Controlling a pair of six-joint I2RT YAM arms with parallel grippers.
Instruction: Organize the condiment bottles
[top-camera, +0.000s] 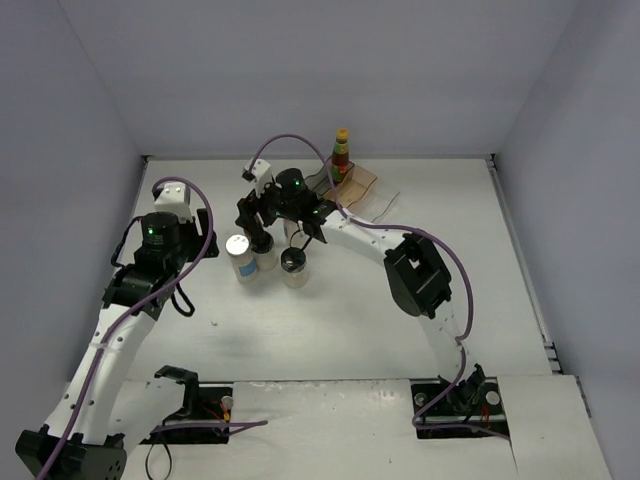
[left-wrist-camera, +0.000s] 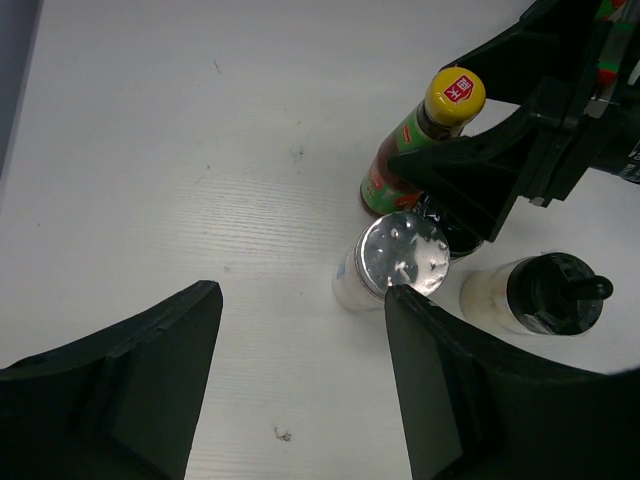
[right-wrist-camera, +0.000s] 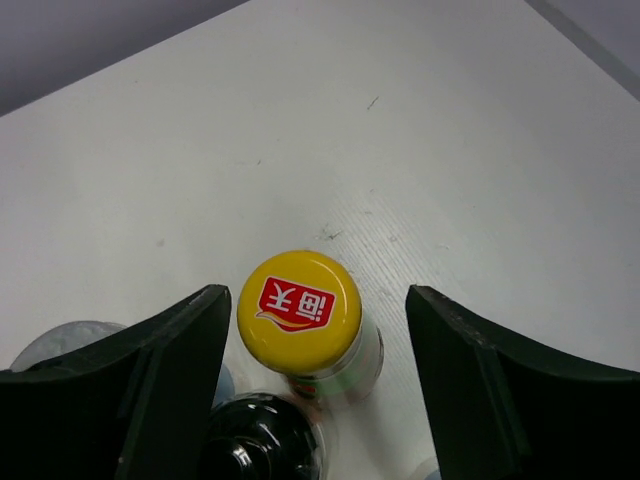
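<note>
Left gripper (left-wrist-camera: 300, 300): fingers spread wide with only bare table (left-wrist-camera: 200, 150) between them. It fills the lower part of the left wrist view.
Right gripper (right-wrist-camera: 315, 300): jaws wide, one finger on either side of the yellow-capped sauce bottle. A clear gap shows on the right side, so it is not clamped on the bottle.
Yellow-capped sauce bottle (right-wrist-camera: 300, 310): upright on the table at the centre of the right wrist view. It has a red mark on the cap, and the left wrist view shows dark red-brown contents behind a green and red label.
Silver-lidded shaker (left-wrist-camera: 403, 255): upright at centre right of the left wrist view, just below the sauce bottle. Its clear body holds something whitish.
Black-topped jar (left-wrist-camera: 548, 293): at the lower right of the left wrist view, near the shaker but apart from it. Pale cream contents show through its wall.
Second black top (right-wrist-camera: 255, 450): at the bottom edge of the right wrist view, just beside the sauce bottle. Its contents cannot be told.
Second sauce bottle (top-camera: 341, 155): upright at the upper centre of the top view, with an orange cap and dark contents. It stands at the back of the rack (top-camera: 365, 185), but which step cannot be told.
Rack: clear and smoky, well apart from the bottle cluster at the centre of the top view.
</note>
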